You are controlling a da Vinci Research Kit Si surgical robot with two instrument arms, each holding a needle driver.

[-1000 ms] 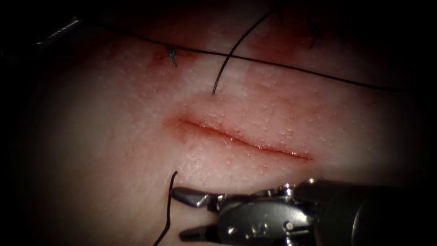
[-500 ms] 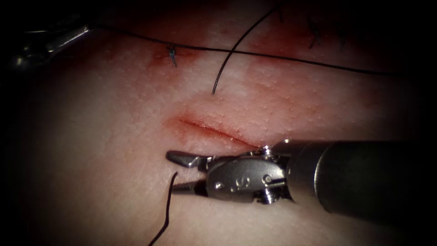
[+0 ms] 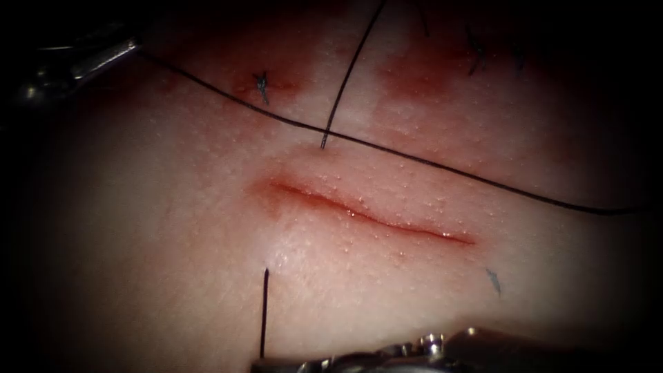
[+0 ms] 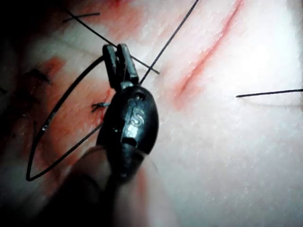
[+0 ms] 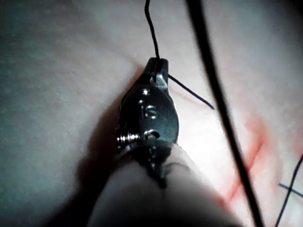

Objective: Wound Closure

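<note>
While one tool is clamped on thread and the other on the needle, the step in hand looks, as a judgement, like taking up slack across the cut. The right tool has its jaws closed on a short tail of thread right at their tips. That tail stands straight and taut out of the tissue on the near side of the cut, close to its left end, with its long axis almost square to the cut. The left tool, at the far left of the tissue, has its jaws pressed together on the end of the curved needle, which carries the long strand. This strand slants across the far side of the cut, from the far left towards the right edge.

To do this well, tension should be even and in line with each strand. A sideways tug could saw the thread into the skin where it emerges.

The cut's long axis runs from the left, slightly farther away, down to the right, and its lips are not yet closed.

A thin dark arc curves away beside the left tool. It is the needle.
</note>
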